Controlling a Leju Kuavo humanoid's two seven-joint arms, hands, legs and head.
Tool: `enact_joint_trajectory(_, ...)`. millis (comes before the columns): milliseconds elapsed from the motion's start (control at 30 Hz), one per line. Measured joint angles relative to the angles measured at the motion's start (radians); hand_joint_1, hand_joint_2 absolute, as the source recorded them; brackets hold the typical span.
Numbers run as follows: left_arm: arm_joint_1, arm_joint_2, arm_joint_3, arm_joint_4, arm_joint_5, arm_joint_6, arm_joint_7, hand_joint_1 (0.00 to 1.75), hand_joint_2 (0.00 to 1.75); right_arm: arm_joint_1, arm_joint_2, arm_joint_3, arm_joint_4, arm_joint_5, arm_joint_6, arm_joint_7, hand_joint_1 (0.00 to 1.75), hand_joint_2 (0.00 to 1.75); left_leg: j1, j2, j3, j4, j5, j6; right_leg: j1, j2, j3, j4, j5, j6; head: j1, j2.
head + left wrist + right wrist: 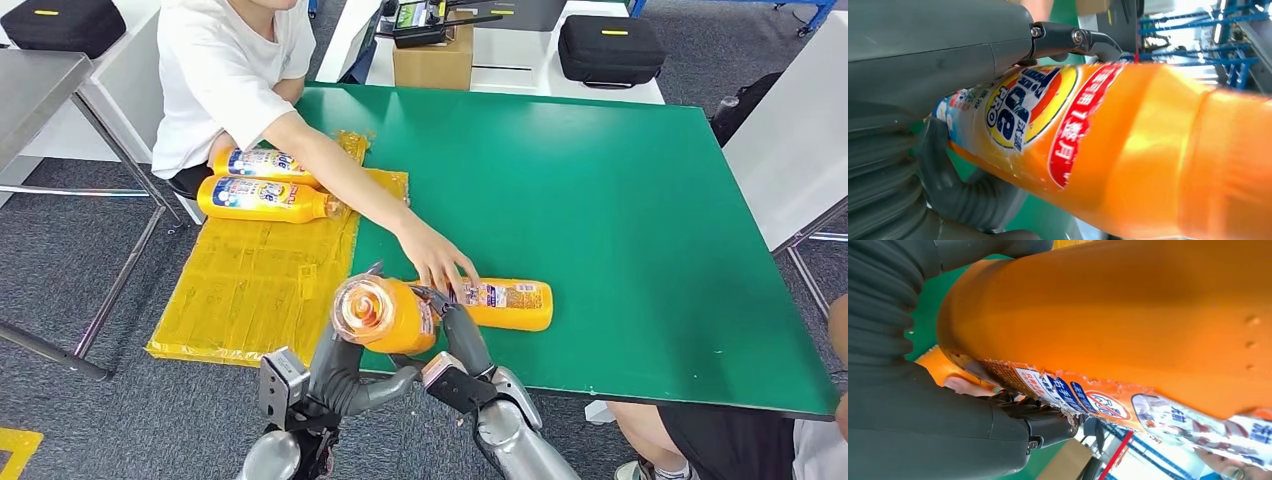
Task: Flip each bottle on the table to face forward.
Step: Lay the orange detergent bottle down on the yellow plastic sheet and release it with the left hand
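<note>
Orange plastic detergent bottle lifted above the green table near edge, clamped between left hand and right hand. Advise slow roll, firm hold, avoiding person's hand.

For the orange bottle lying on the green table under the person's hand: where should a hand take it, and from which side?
Probably the bottle on the table across its flat mid-body, coming from above: it lies on its side, long faces exposed. The person's hand covers its neck end.
</note>
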Motion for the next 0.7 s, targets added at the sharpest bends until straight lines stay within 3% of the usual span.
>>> enact_joint_trajectory(433,-0.034,-0.004,0.03,0.039,-0.055,0.067,-0.021,0.0,1.75,-0.041,0.013,0.065,0.006,-0.002,0.056,0.001,1.75,1.75,0.0,0.0,0.0,0.0,0.0,0.0,0.0,0.0,0.0,0.0,0.0,0.0,0.0,0.0)
enact_joint_trajectory(500,-0.039,-0.005,0.036,0.046,-0.052,0.066,-0.024,0.1,1.75,-0.044,0.014,0.07,0.006,-0.002,0.061,0.0,1.75,1.75,0.0,0.0,0.0,0.0,0.0,0.0,0.0,0.0,0.0,0.0,0.0,0.0,0.0,0.0)
enact_joint_trajectory(633,-0.042,-0.007,0.041,0.054,-0.051,0.063,-0.035,1.61,1.75,-0.048,0.015,0.076,0.006,-0.003,0.066,0.0,1.75,1.75,0.0,0.0,0.0,0.0,0.0,0.0,0.0,0.0,0.0,0.0,0.0,0.0,0.0,0.0)
enact_joint_trajectory(700,-0.044,-0.008,0.047,0.056,-0.04,0.051,-0.051,1.74,1.75,-0.053,0.015,0.082,0.007,-0.007,0.074,0.0,1.75,1.75,0.0,0.0,0.0,0.0,0.0,0.0,0.0,0.0,0.0,0.0,0.0,0.0,0.0,0.0)
